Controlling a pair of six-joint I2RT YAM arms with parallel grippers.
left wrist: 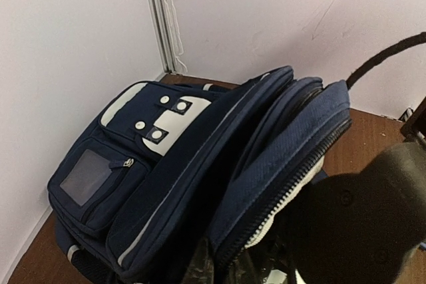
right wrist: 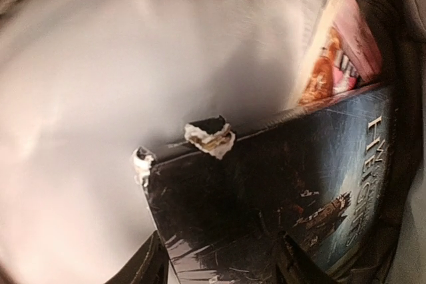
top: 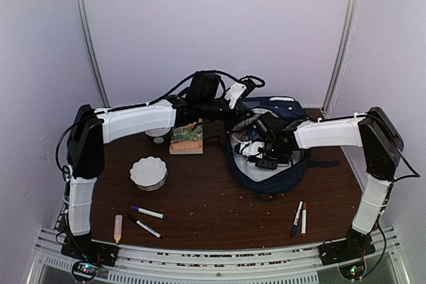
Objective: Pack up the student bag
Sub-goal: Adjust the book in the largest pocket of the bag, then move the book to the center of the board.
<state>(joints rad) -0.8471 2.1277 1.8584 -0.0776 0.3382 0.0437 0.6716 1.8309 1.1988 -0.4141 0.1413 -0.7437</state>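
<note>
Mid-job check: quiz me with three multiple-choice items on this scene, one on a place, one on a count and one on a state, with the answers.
1. The green book lies:
A) on the table, left of the student bag
B) inside the bag
C) leaning on the back wall

2. Markers at the table's near right:
A) one
B) two
C) four

3. The student bag's main compartment is:
A) zipped shut
B) open
C) turned face down

Answers: 1 A, the book sits flat on the wood beside the bag. 2 B, two lie side by side there. 3 B, its mouth gapes in the left wrist view.
</note>
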